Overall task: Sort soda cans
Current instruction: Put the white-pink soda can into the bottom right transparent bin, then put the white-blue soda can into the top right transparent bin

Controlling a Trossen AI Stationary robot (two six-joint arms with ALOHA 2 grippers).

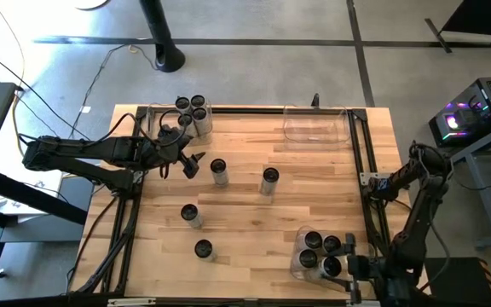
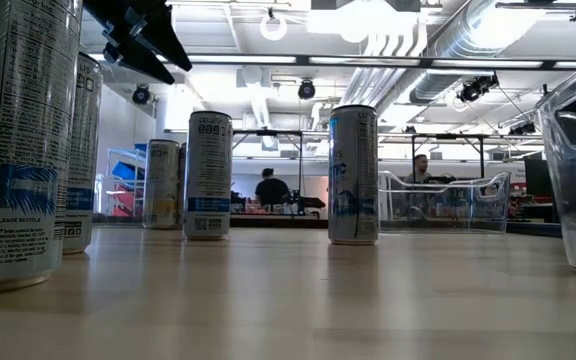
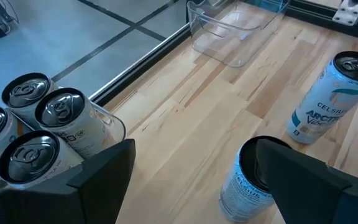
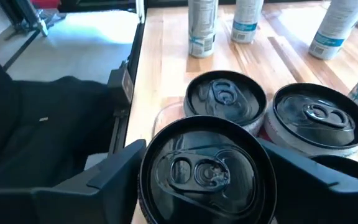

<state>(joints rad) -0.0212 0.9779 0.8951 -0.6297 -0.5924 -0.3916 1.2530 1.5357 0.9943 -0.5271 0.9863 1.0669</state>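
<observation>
Nearest the right wrist camera, one soda can [image 4: 201,168] stands upright between the right gripper [image 4: 197,180] fingers, which bracket its sides; whether they grip it cannot be told. This can sits with three other cans [image 1: 312,239] in a clear bin [image 1: 299,264] at the table's near right corner.

Four more cans [image 1: 196,107] are grouped in a second clear bin [image 1: 156,119] at the far left corner. Four loose cans [image 1: 218,167] stand well apart on the wooden table [image 1: 254,222].

An empty clear bin [image 1: 315,128] lies at the far edge.

Left gripper [image 1: 194,162]: jaws apart, holding nothing, hovering above the table just beside a loose can [image 3: 250,180].
</observation>
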